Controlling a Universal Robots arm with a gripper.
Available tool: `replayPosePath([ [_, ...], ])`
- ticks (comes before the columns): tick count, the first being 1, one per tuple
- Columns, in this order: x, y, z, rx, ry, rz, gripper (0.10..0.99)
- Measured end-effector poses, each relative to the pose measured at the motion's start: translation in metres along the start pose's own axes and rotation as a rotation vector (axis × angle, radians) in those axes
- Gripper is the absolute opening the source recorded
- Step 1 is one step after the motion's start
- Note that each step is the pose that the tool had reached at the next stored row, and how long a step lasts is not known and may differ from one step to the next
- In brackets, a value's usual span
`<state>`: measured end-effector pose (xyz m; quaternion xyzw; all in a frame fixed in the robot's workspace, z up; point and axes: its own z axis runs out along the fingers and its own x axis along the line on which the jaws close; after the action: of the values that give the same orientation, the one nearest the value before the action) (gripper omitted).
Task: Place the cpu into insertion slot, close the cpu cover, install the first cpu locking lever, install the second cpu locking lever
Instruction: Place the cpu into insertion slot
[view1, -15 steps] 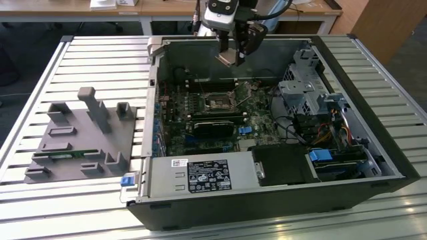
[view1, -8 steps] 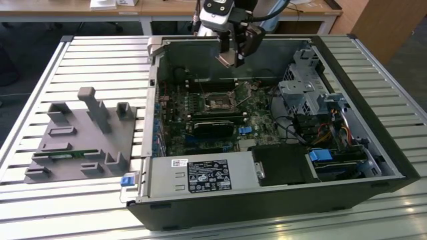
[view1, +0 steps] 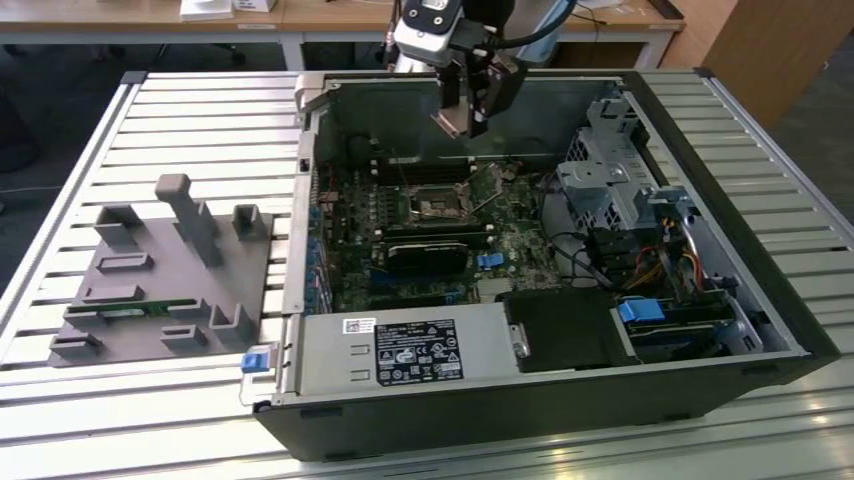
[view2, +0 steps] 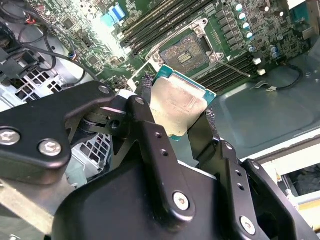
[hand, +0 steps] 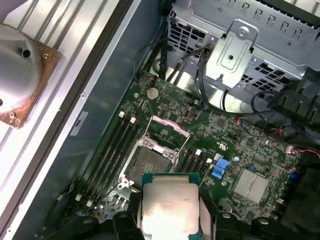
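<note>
CPU (hand: 170, 210) is pinched by two opposite edges in the gripper (view2: 177, 107), whose fingers are closed only to the chip's width. In the exterior view the claw hangs high inside the open computer case (view1: 747, 330), well above the motherboard (view1: 400, 250). I judge the first step is in hand: the insertion slot (hand: 147, 165) lies bare below the chip, the CPU cover (hand: 167, 131) swung up beside it. Seating calls for squaring the chip to the socket and a level, gentle descent.
</note>
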<state>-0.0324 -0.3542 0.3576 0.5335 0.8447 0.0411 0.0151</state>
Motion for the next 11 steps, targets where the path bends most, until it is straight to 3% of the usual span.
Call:
replayPosePath([
  [6,-0.0001,-0.0004,0.0046,0.001,-0.0009,0.003,0.541],
  [11,-0.0001,-0.0006,0.0068,0.004,-0.0086,0.003,0.541],
])
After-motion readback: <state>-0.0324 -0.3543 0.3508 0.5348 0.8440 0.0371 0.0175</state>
